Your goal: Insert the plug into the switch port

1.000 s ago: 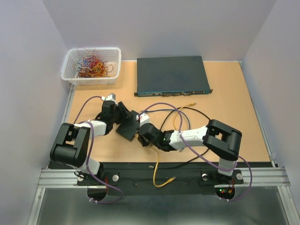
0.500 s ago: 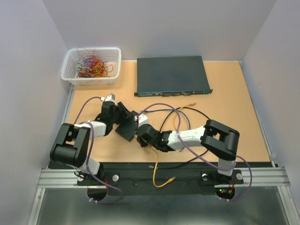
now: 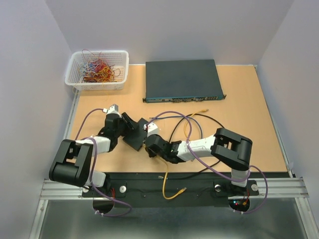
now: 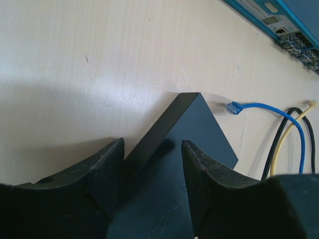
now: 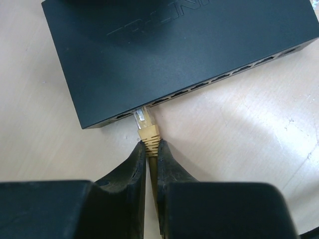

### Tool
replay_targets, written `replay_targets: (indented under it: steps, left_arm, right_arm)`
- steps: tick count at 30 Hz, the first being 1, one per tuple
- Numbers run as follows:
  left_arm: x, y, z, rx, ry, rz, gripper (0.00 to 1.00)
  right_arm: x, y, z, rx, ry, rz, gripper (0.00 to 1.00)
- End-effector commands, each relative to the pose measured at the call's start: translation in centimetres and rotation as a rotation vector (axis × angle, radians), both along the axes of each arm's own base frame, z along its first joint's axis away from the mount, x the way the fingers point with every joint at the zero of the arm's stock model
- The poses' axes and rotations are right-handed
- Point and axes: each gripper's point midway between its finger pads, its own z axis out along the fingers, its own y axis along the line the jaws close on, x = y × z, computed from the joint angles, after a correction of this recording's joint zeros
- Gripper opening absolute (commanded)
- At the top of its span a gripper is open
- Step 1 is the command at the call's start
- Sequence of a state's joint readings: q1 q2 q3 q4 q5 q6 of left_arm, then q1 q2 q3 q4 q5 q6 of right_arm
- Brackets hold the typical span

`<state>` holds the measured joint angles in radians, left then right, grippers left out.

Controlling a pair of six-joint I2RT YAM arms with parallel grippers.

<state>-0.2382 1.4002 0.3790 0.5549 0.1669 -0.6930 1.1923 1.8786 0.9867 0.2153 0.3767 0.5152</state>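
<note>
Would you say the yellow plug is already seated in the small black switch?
Not seated: the plug has its clear tip at a port mouth of the small black switch, body outside.

Embossed logo on small black switch box (image 5: 169, 50) top, right way up, looks like "TP-LINK", partly cropped

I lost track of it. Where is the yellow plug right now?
In the right wrist view, the yellow plug sits pinched in the right gripper, its tip at a port near the left end of the small black switch.

Matt black plastic box (image 5: 169, 50) – pale, smooth wood-look table (image 4: 99, 59) – clear-tipped yellow plug (image 5: 144, 122).
</note>
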Motion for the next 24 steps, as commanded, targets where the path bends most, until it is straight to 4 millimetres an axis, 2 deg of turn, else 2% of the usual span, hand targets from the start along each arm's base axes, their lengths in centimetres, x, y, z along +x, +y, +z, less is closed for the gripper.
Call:
replay_targets:
  steps: [1,13,18,24]
  left_arm:
    - [-5.6,-1.5,-3.2,-0.06,0.199,-0.079,0.59]
    - [-7.6,-1.8,-3.3,-0.081,0.198,-0.094,0.59]
    - [-7.6,-2.1,-3.3,-0.071,0.194,-0.106,0.59]
    - [-7.9,-2.6,-3.4,-0.063,0.193,-0.114,0.59]
  right_arm:
    - [3.4,0.4,3.0,0.12,-0.107,-0.143,0.0]
    - [3.6,0.7,3.7,0.121,-0.146,-0.112,0.0]
    - [3.2,1.9,4.5,0.145,-0.168,-0.029,0.0]
    - [3.5,3.3,5.6,0.145,-0.208,0.02,0.0]
